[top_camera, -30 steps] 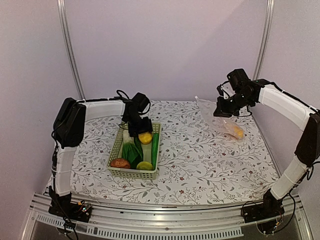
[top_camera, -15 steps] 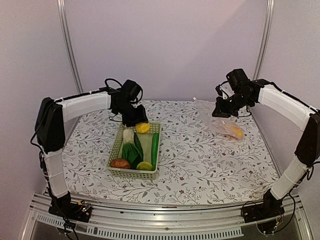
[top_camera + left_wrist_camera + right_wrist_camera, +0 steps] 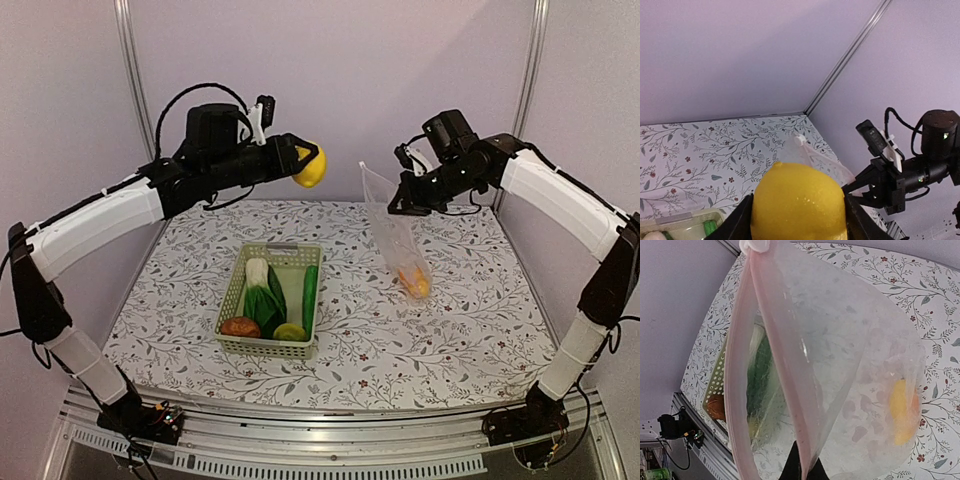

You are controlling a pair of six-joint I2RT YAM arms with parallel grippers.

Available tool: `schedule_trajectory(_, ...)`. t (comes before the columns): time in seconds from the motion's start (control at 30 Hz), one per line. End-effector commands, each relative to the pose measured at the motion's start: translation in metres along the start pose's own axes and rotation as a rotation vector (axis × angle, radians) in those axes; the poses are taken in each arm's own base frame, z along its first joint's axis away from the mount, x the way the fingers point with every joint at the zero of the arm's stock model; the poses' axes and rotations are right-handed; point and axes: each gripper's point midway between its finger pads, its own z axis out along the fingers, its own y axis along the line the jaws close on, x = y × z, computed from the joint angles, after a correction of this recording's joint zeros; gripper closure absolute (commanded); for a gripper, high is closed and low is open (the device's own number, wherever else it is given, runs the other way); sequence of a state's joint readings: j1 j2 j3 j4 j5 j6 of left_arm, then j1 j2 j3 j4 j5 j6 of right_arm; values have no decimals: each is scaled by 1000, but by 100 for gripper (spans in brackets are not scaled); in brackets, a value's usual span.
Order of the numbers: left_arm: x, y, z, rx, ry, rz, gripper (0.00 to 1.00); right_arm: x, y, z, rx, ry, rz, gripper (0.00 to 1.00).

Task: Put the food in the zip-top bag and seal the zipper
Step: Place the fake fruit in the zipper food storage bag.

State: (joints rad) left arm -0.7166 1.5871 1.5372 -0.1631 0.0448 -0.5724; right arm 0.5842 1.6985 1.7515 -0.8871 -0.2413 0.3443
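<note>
Up high, beyond the basket, with the yellow fruit clamped between the left gripper's jaws. Pinching the zip-top bag by its zipper edge in the tight-closed right gripper, orange fruit inside. Down in the basket: bok choy, cucumber, reddish-brown piece, yellow-green fruit.

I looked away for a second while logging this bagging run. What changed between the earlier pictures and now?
The left gripper took the yellow fruit from the basket and carried it up and right, toward the zip-top bag. The right gripper, shut on the bag's mouth edge, lifted it up and left, so it hangs with the orange fruit at the bottom. The basket's other produce stayed put.
</note>
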Motion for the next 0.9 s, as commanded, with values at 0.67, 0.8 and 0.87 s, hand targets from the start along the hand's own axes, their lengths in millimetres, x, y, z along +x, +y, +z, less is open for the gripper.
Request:
schedule_trajectory(0.67,30,-58,46,70,-142,196,49,-7,76,-9,-233,26,60,100)
schedule_trajectory(0.8,35,-51,46,38,-133,214,42,-14,72,-14,-249,13,84,100)
schedule_trajectory(0.87,39,-46,48,18,-121,223,37,-19,72,-18,-263,4,93,100)
